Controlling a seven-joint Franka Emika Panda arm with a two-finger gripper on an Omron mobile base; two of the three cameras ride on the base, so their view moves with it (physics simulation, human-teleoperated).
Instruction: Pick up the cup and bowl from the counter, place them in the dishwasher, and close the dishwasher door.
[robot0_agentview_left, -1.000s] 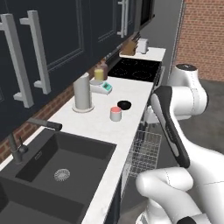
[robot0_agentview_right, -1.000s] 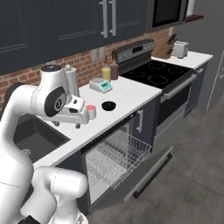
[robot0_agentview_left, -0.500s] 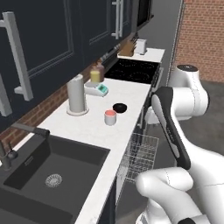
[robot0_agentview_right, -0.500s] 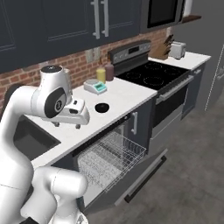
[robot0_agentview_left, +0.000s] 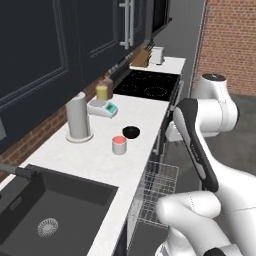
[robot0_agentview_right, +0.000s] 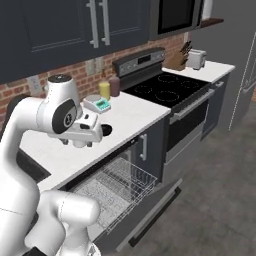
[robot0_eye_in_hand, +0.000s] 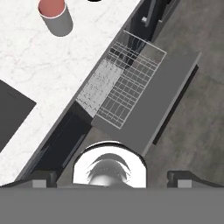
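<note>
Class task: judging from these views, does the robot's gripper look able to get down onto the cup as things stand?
Probably yes. The cup stands upright on the counter apart from the bowl, open from above; the gripper hovers off the counter edge.

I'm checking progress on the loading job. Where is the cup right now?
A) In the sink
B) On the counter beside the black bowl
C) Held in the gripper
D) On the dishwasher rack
B: the cup stands upright on the white counter, just in front of the bowl, while the pulled-out dishwasher rack holds no cup or bowl.
</note>
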